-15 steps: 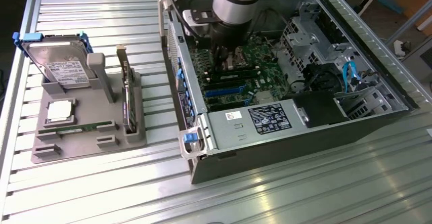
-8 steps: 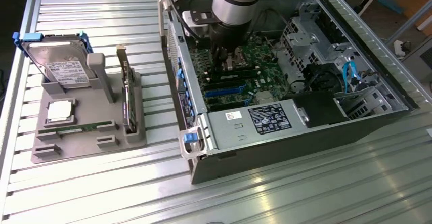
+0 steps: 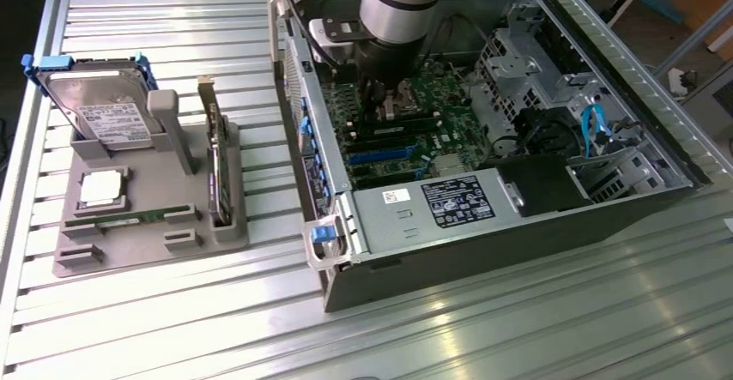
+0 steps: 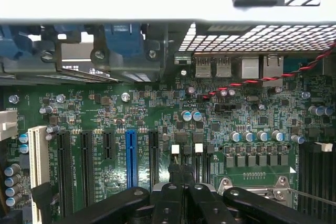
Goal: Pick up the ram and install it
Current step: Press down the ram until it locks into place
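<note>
In the exterior view, my grey-and-silver arm (image 3: 401, 3) reached down into the open black computer case (image 3: 550, 217), which lay on its side on the ribbed aluminium worktop (image 3: 516, 328). My gripper (image 3: 387, 105) hung low over the green motherboard (image 3: 452, 131), close above its dark slots. The ram (image 3: 120, 218), a long, thin green circuit-board stick, stood on its long edge in the slots of the grey plastic holder tray (image 3: 149, 247), outside the case at the exterior view's left. It was well apart from my gripper, with the case wall between us. On the same tray stood the silver hard drive with blue clips (image 3: 103, 110) and the upright expansion card (image 3: 215, 170), with a square silver chip (image 3: 101, 187) lying just behind the ram.

In the wrist view, my gripper (image 4: 184, 184) pointed at the motherboard (image 4: 157, 114), and its black fingers (image 4: 173, 198) were drawn tight together. Nothing sat between them. Just beyond the fingertips ran a row of upright card slots: one blue slot (image 4: 130, 158), black slots (image 4: 64, 166) on either side of it, and a white slot (image 4: 35, 166) at the end. A red-and-black twisted cable (image 4: 252, 82) crossed the board near the perforated metal wall (image 4: 252, 35), and a row of small silver capacitors (image 4: 257, 136) stood close to my fingers.
</note>
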